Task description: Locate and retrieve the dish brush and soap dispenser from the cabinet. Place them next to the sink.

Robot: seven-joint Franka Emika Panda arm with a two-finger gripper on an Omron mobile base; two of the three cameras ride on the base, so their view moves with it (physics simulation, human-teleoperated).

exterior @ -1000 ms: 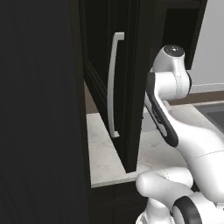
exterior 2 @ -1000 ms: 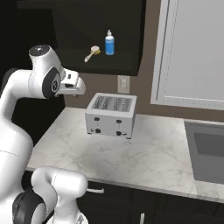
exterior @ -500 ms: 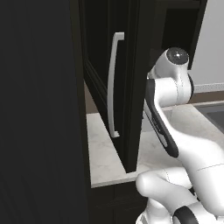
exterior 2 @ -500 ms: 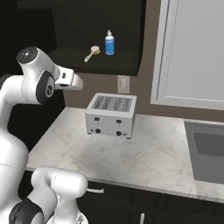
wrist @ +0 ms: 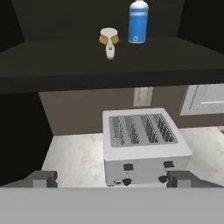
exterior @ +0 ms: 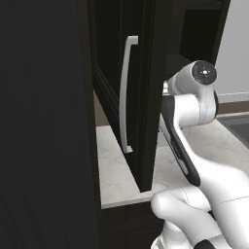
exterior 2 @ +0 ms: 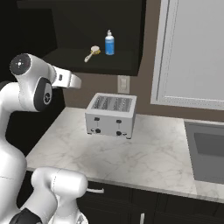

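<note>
The left base view looks forward from behind the arm, close against the open cabinet [exterior: 146,97] door. The right base view looks down across the counter [exterior 2: 131,148] toward the toaster [exterior 2: 111,114]. The hand view faces that toaster [wrist: 142,146] and the shelf above, nearer.

The dish brush [wrist: 109,40] and soap dispenser [wrist: 138,22] are seen just beside each other on the cabinet [wrist: 52,54] shelf, above a toaster [wrist: 142,146] set on the counter [wrist: 76,159].
</note>
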